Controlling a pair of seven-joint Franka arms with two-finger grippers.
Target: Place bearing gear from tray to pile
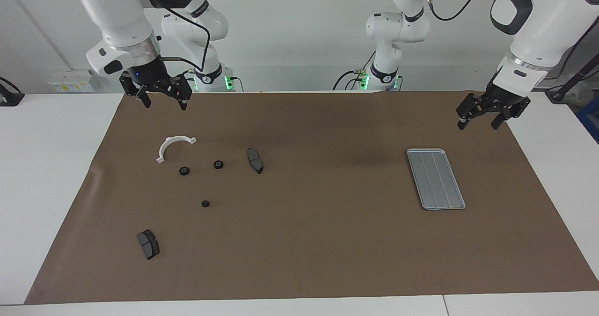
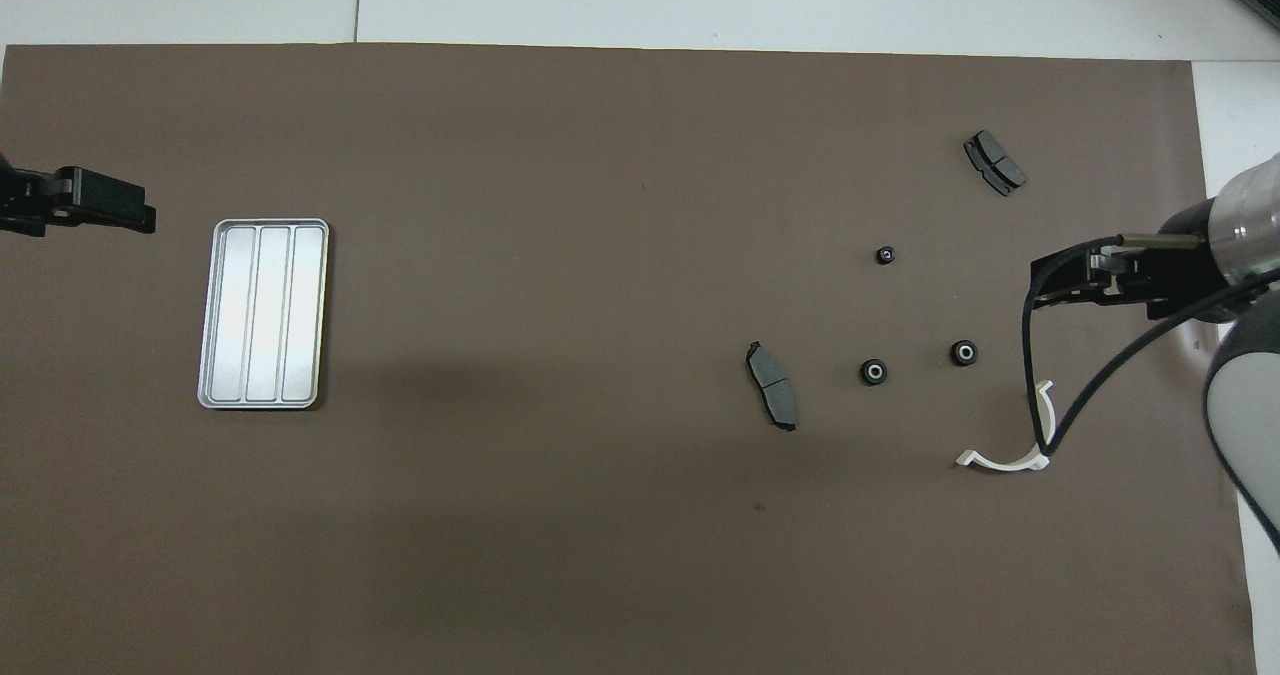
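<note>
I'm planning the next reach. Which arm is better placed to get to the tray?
Left. The left claw, open, hangs over the mat by the empty-looking tray; the right claw, also open, hangs by the white bracket at the right arm's end.

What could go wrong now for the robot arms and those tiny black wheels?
1. The tray looks empty, so a claw reaching into it may find nothing to pick.
2. The three small black gears look round, so a bump might send them rolling.
3. The cable by the right claw hangs over the white bracket and could snag it.
</note>
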